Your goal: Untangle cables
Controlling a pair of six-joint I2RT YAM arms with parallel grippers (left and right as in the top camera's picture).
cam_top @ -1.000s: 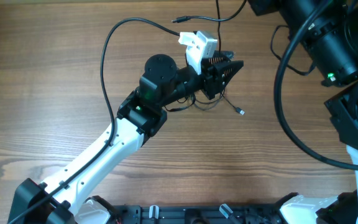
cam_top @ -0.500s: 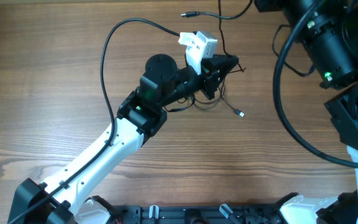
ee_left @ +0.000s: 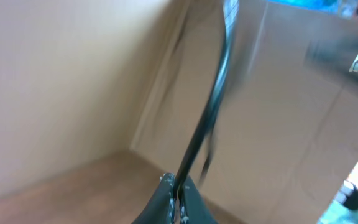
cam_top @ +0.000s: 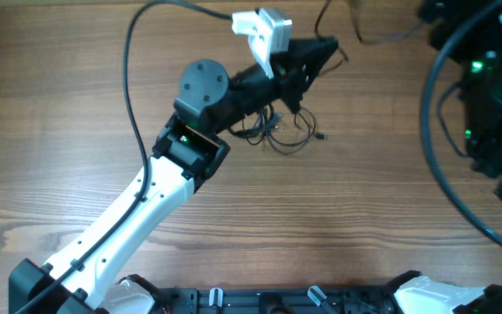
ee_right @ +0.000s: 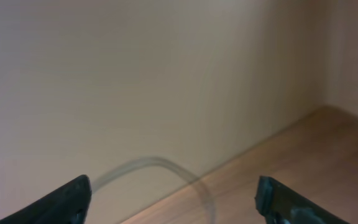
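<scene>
The cables (cam_top: 279, 133) are thin black wires bunched in a loose knot on the wooden table, hanging partly under my left gripper (cam_top: 324, 51). That gripper is shut on one thin strand. In the left wrist view the held cable (ee_left: 211, 106) rises straight from the pinched fingertips of the left gripper (ee_left: 178, 188). A tiny plug end (cam_top: 321, 137) lies at the knot's right. My right gripper (ee_right: 174, 194) is open, fingers (ee_right: 73, 194) wide apart, with only a blurred faint wire (ee_right: 166, 167) beyond them.
The right arm (cam_top: 488, 96) fills the table's right side, with its thick black cable (cam_top: 434, 139) looping down. The left arm's own thick cable (cam_top: 131, 96) arcs over the upper left. A cardboard wall (ee_left: 278, 124) stands behind the table.
The left gripper has shut on a strand and moved toward the far edge, dragging the knot a little left. The right gripper has opened and drawn away to the right.
</scene>
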